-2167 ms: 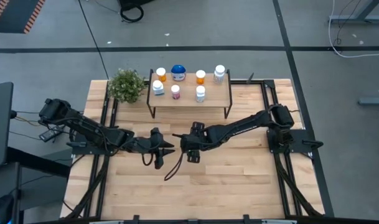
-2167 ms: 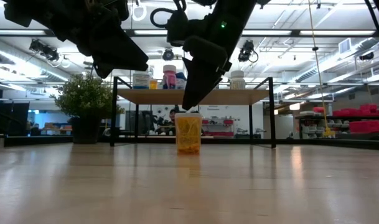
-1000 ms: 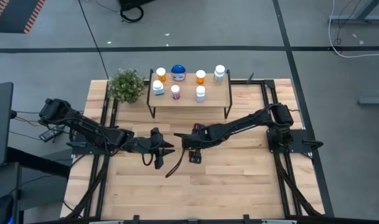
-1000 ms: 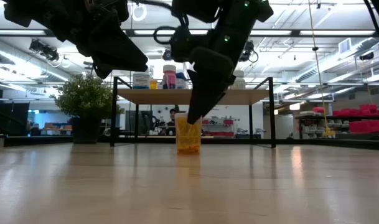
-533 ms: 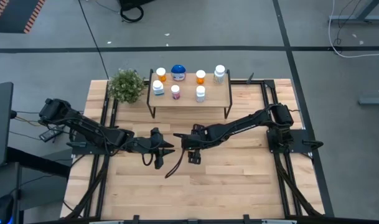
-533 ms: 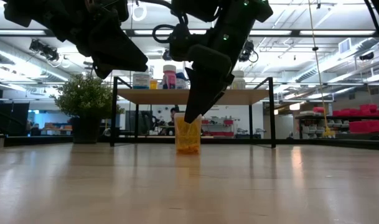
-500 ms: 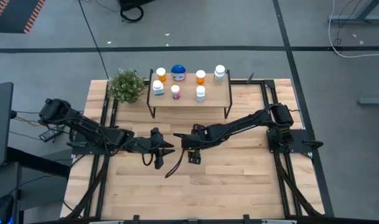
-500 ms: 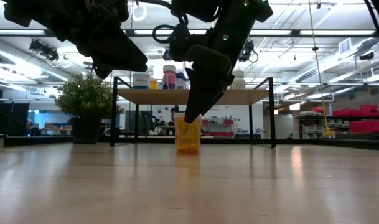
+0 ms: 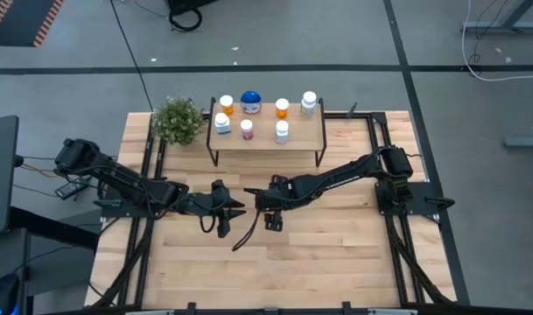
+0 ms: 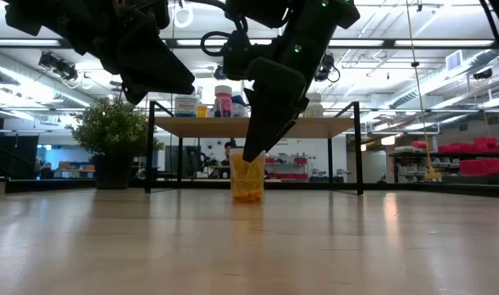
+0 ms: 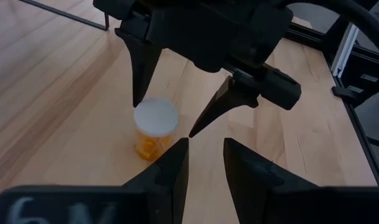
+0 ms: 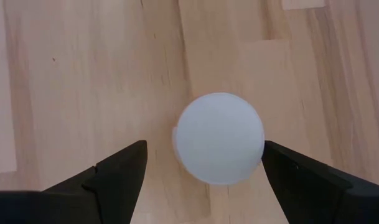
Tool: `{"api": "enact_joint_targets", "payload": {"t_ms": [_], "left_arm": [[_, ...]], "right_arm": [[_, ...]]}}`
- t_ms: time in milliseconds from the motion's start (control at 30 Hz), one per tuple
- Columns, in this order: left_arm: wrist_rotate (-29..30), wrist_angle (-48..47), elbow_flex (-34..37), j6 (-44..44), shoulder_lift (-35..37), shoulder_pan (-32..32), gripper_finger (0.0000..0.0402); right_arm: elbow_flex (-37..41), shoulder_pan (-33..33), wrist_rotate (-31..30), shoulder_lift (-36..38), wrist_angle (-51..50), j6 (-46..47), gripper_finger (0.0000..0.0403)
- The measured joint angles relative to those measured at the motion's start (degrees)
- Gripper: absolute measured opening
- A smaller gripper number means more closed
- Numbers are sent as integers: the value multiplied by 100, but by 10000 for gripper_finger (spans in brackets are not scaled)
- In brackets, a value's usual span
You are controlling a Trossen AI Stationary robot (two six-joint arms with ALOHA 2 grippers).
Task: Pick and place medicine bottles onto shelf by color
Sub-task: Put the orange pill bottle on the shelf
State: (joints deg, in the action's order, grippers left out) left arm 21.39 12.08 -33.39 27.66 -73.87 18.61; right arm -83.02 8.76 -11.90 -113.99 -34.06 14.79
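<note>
An orange medicine bottle point(image 10: 247, 179) with a white cap point(image 12: 220, 138) stands upright on the wooden table. My right gripper point(image 12: 203, 149) hangs over it, pointing steeply down and open. One finger point(image 11: 139, 68) stands on each side of the cap with a gap to it. My left gripper point(image 11: 205, 163) hovers beside it toward the table's left, narrowly open with nothing between its fingers. In the high view the right gripper point(image 9: 255, 199) hides the bottle. Several more bottles stand on the shelf point(image 9: 299, 140) at the far edge.
A green potted plant point(image 9: 178, 120) stands left of the shelf point(image 10: 331, 127). On the shelf are orange bottles point(image 9: 227, 105), a blue-lidded one point(image 9: 250, 102), a pink one point(image 9: 246, 129) and whitish ones point(image 9: 309, 103). Black frame rails run along the table's left and right sides.
</note>
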Motion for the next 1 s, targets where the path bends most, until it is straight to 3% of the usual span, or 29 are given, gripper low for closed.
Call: {"api": "enact_joint_targets", "payload": {"t_ms": [1000], "left_arm": [[1, 4, 0, 37, 0, 1, 107]], "right_arm": [[-2, 1, -168, 0, 110, 201, 323]]}}
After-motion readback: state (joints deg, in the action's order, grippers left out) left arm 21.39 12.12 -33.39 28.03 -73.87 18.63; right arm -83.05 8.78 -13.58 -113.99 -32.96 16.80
